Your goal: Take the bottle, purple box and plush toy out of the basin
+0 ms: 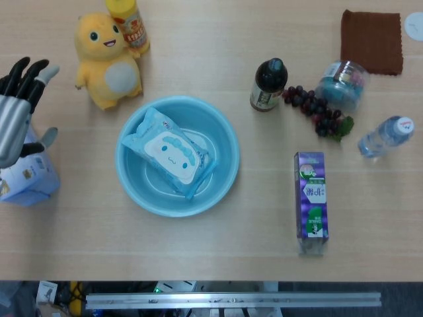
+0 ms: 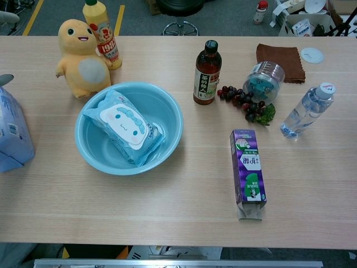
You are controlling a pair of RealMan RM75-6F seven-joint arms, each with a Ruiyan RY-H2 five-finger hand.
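Note:
The yellow plush toy (image 1: 107,60) (image 2: 82,58) stands upright on the table just behind the left of the blue basin (image 1: 225,178) (image 2: 170,109). My left hand (image 1: 16,109) hovers at the far left edge with its fingers spread, holding nothing, well apart from the toy. The purple box (image 1: 311,196) (image 2: 247,167) lies flat on the table to the right of the basin. A clear water bottle (image 1: 383,137) (image 2: 305,111) stands at the right. Inside the basin lies a light blue wipes pack (image 1: 172,151) (image 2: 122,125). My right hand shows in neither view.
A yellow sauce bottle (image 1: 128,25) stands touching the toy's back. A dark drink bottle (image 1: 268,84), grapes (image 1: 317,112), a clear jar (image 1: 342,83) and a brown cloth (image 1: 371,41) lie at the back right. A blue pack (image 1: 26,178) lies under my left hand.

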